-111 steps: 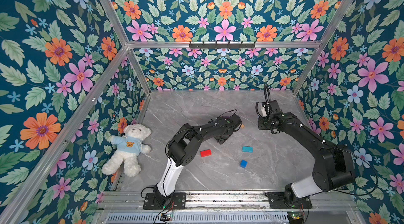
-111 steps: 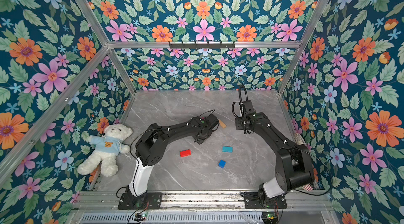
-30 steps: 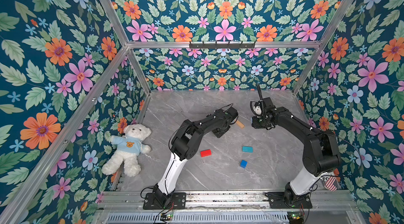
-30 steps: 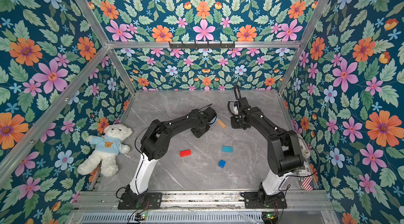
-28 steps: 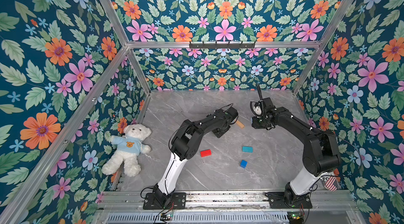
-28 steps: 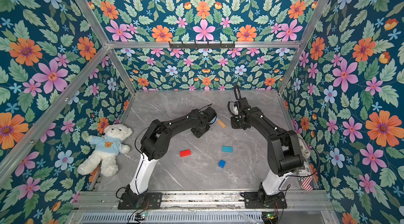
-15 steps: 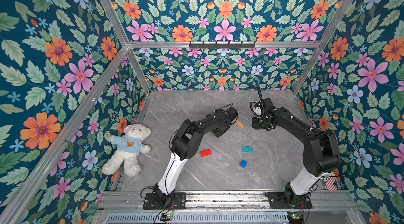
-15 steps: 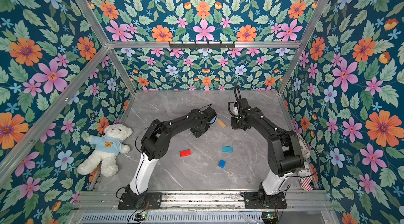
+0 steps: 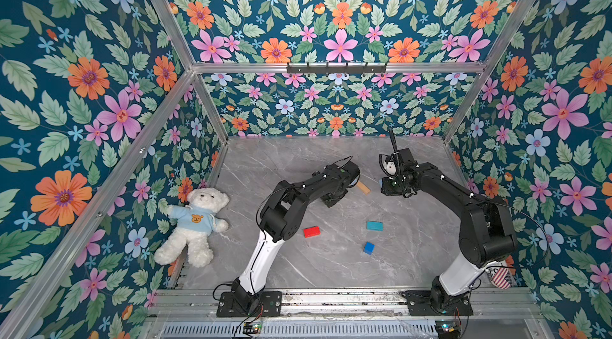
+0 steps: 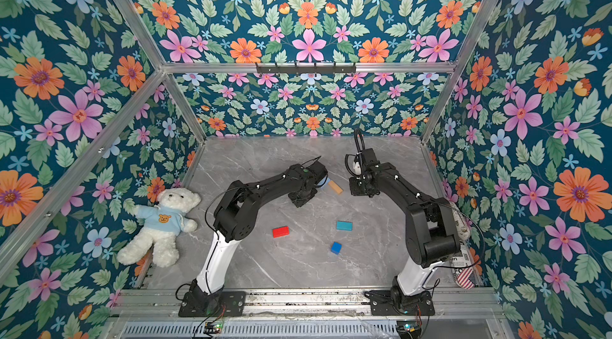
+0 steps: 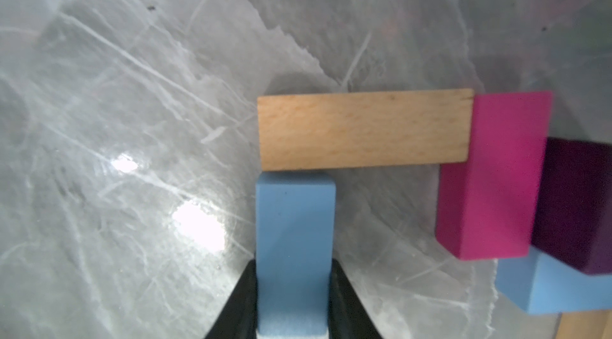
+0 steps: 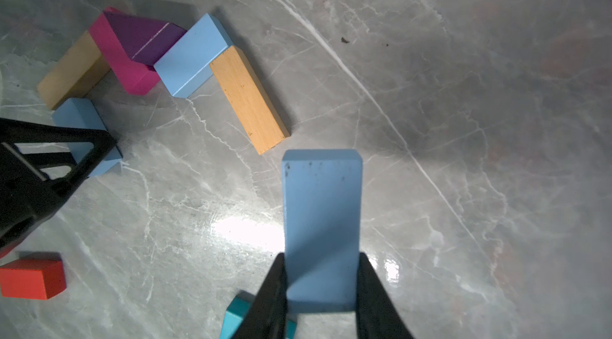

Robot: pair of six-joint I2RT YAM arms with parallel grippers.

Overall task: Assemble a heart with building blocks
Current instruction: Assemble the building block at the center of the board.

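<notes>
The heart is a partial arc in the right wrist view: a tan block point(image 12: 73, 72), a magenta block point(image 12: 122, 59), a purple wedge point(image 12: 142, 36), a light blue block point(image 12: 192, 56) and a second tan block point(image 12: 248, 99). My left gripper point(image 11: 293, 267) is shut on a light blue block point(image 11: 293, 238) whose end touches the tan block point(image 11: 364, 128). Close to the second tan block's free end, my right gripper point(image 12: 321, 258) is shut on another light blue block point(image 12: 321, 215). Loose building blocks lie nearer the front: red point(image 9: 311, 231), teal point(image 9: 374, 225) and a dark blue cube point(image 9: 368, 248).
A white teddy bear point(image 9: 195, 221) lies against the left wall. Flowered walls close in the grey marble table point(image 9: 298, 162) on three sides. Both arms meet over the middle back of the table, their wrists hiding most of the arc in both top views.
Since a few seconds ago the left arm has reached further back and the right arm has swung in toward the arc. Over the last second neither arm visibly moves.
</notes>
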